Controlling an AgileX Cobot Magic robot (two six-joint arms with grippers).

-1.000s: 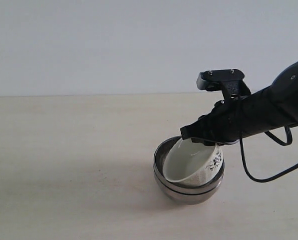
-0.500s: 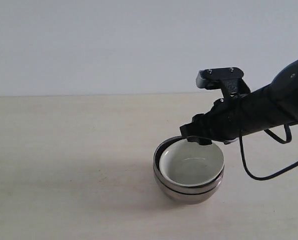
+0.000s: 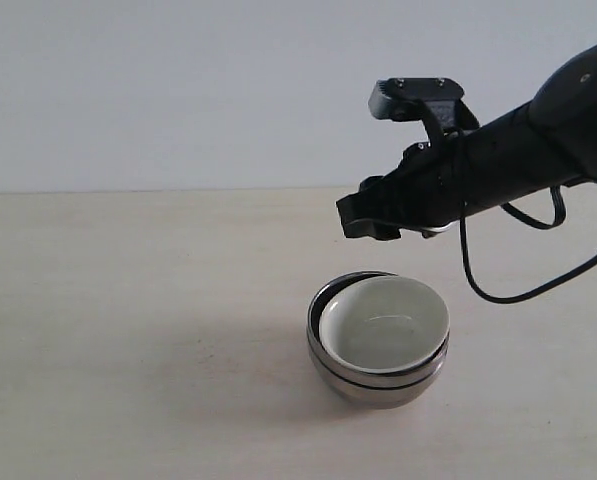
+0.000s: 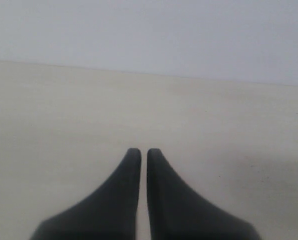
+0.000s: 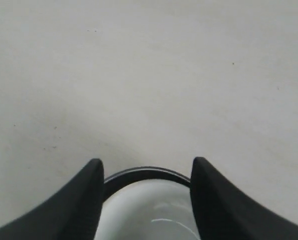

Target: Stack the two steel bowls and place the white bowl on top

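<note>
Black and slanting, your right arm reaches in from the right edge of the exterior view. Its right tool (image 3: pixel 363 222) hangs in the air above the far rim of the bowls, clear of them. The tool's fingers stand apart with nothing between them, and the right wrist view shows the bowl stack below through that gap. Your left tool (image 4: pixel 143 151) has its two fingers drawn almost together, empty, pointing out over bare surface (image 4: pixel 64 110). You see it only in its own wrist view.

Count three bowls in one stack. The two steel bowls (image 3: pixel 376 385) sit nested one inside the other on the surface, right of centre and low in the exterior view. One white bowl (image 3: pixel 383 322) sits upright inside the upper steel one. One black cable (image 3: pixel 498 295) loops under the right arm.

Only a thin seam and the doubled rim tell the steel bowls apart. The white bowl's outer side is hidden inside the stack. The frame cuts off the right arm, and the right wrist view catches only the far arc of the bowls.
</note>
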